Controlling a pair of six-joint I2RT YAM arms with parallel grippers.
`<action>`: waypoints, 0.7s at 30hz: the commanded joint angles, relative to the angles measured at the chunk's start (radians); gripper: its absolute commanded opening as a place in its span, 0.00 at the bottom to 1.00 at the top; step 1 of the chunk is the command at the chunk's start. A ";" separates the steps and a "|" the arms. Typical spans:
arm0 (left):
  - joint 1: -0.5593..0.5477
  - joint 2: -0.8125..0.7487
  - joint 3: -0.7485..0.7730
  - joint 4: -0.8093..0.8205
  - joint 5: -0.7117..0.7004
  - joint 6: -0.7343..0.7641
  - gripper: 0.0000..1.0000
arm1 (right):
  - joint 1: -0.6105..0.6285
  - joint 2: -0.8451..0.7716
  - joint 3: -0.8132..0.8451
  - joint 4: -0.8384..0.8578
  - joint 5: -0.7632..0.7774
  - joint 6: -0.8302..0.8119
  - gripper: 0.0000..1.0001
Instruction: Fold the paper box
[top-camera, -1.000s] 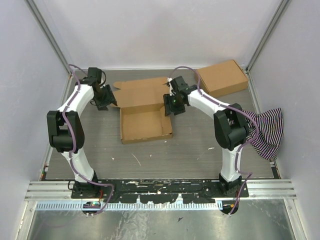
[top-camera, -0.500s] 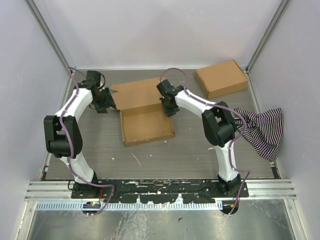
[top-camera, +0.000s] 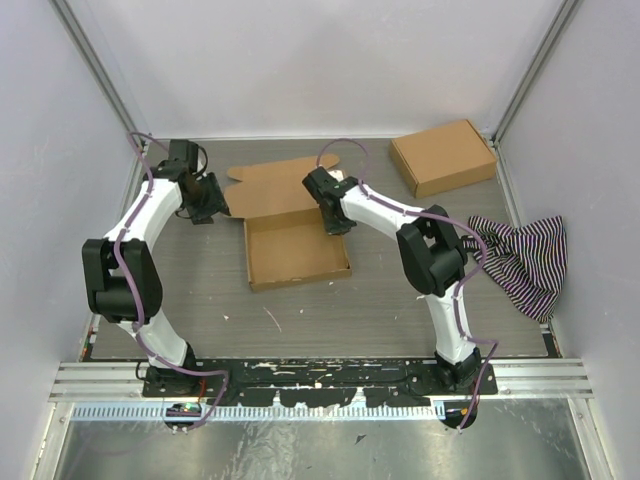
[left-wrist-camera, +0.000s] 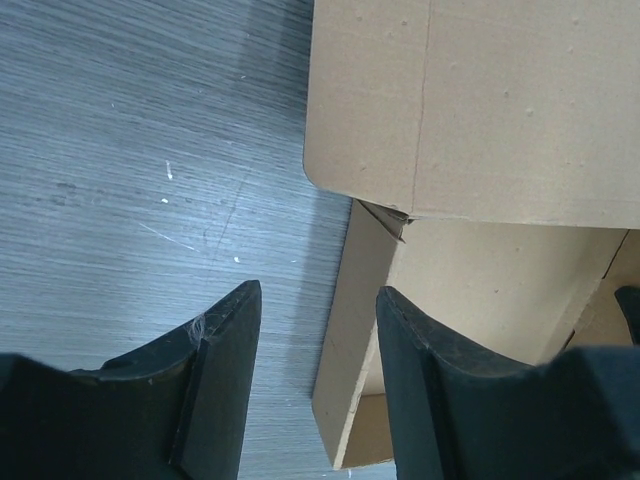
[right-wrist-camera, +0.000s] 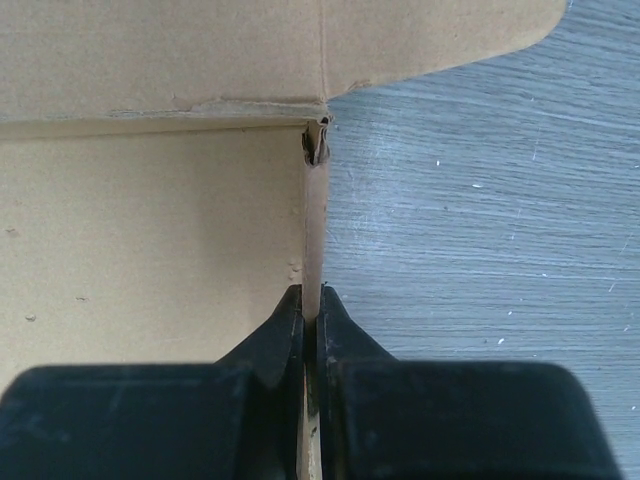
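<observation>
The paper box (top-camera: 296, 252) lies mid-table as a shallow open tray with raised side walls, its lid panel flat behind it. My right gripper (top-camera: 335, 220) is shut on the tray's right side wall near the back corner; the right wrist view shows the thin wall edge (right-wrist-camera: 314, 230) pinched between the jaws (right-wrist-camera: 312, 300). My left gripper (top-camera: 221, 203) is open at the tray's back left corner. In the left wrist view its jaws (left-wrist-camera: 318, 293) straddle the left side wall (left-wrist-camera: 352, 330) without touching it, with the lid's side flap (left-wrist-camera: 470, 100) beyond.
A compact flat brown carton (top-camera: 443, 157) lies at the back right. A black-and-white striped cloth (top-camera: 522, 262) hangs at the right wall. Enclosure walls stand on three sides, and a metal rail (top-camera: 320, 378) runs along the near edge.
My right gripper has moved down onto the tray's right wall and shut on it. The tray has shifted slightly right. My left gripper has edged left and up a little.
</observation>
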 joint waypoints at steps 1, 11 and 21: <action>0.002 -0.032 -0.020 0.023 0.013 0.007 0.56 | -0.006 0.057 -0.078 0.024 -0.048 0.038 0.13; 0.001 -0.033 -0.011 0.018 0.005 0.009 0.56 | -0.006 -0.085 -0.150 0.008 -0.104 0.023 0.44; 0.002 -0.033 -0.015 0.017 0.000 0.008 0.56 | -0.007 -0.186 -0.210 -0.010 -0.159 0.033 0.46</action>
